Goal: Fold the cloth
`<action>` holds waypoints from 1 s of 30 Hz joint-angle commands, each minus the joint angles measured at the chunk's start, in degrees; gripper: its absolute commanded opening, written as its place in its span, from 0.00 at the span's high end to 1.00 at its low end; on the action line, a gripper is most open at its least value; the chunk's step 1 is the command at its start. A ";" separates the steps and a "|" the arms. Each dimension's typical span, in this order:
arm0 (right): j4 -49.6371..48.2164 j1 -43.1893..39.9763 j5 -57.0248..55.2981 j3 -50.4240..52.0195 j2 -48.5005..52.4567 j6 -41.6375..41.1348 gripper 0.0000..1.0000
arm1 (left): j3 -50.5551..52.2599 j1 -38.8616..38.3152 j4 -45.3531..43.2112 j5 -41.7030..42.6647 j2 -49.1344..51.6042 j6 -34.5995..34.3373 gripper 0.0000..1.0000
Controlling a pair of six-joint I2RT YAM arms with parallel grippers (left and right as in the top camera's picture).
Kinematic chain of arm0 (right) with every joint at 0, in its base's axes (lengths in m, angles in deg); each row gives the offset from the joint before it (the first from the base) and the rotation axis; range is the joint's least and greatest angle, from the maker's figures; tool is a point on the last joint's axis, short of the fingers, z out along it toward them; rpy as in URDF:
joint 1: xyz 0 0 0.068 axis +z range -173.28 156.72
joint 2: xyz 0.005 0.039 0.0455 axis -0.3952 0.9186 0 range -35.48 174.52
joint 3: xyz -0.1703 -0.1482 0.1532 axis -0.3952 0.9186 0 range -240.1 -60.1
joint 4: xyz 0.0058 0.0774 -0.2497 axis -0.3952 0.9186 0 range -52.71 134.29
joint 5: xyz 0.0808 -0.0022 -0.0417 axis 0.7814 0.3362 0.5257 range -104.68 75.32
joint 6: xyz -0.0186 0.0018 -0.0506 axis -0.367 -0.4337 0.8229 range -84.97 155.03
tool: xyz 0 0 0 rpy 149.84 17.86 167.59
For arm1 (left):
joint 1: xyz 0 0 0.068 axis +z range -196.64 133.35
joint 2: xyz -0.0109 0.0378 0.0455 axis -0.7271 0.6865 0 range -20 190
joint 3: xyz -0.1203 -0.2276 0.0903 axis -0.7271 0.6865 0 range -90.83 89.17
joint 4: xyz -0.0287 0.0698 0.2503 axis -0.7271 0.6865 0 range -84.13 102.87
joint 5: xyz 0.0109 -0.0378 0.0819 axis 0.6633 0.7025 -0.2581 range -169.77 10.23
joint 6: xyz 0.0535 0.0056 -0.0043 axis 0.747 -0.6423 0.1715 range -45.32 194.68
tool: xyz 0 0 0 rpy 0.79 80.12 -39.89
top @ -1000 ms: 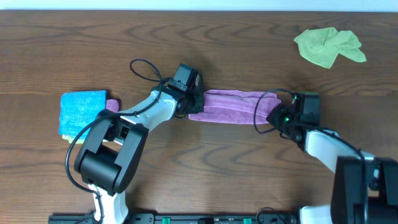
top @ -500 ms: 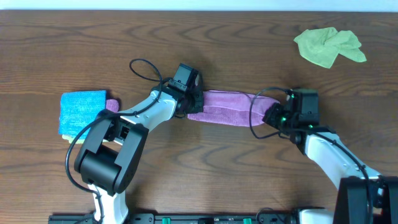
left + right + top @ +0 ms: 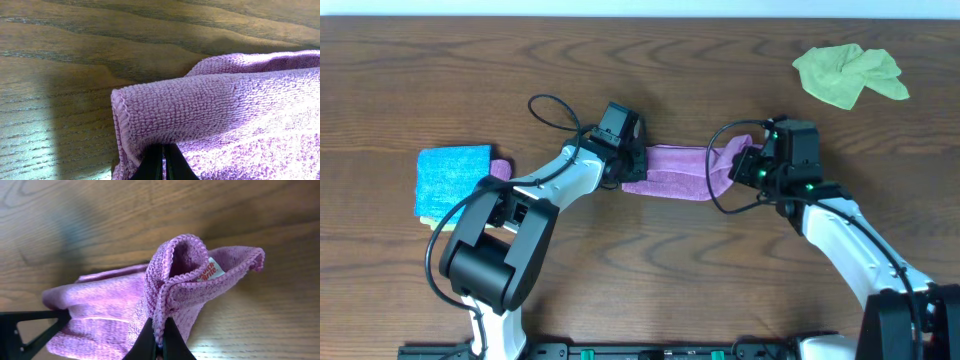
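A purple cloth [image 3: 680, 170] lies as a long folded strip across the middle of the wooden table. My left gripper [image 3: 628, 166] is shut on its left end, and in the left wrist view the black fingertips [image 3: 163, 162] pinch the folded edge of the purple cloth [image 3: 220, 110]. My right gripper [image 3: 745, 168] is shut on the right end and holds it lifted and curled over toward the left. In the right wrist view the fingertips [image 3: 159, 342] clamp the hemmed edge of the purple cloth [image 3: 175, 280], with a white label showing.
A folded blue cloth [image 3: 452, 178] lies at the left on other folded cloths, with a bit of purple at its right edge. A crumpled green cloth [image 3: 848, 75] lies at the far right. Black cables loop off both wrists.
My right gripper has moved left with the cloth's right end, lifting it and bringing it over the strip. The visible strip is shorter. The left gripper has not moved.
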 commanded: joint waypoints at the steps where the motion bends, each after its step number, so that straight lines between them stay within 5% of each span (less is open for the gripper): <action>1: 0.04 1.60 -0.44 -1.49 -0.46 1.25 0.99 | -0.66 0.07 0.81 -1.86 0.33 0.55 0.94; 30: -1.68 9.73 -2.47 -1.90 -0.46 0.57 0.99 | -9.20 1.33 6.49 -0.79 -0.48 4.09 0.94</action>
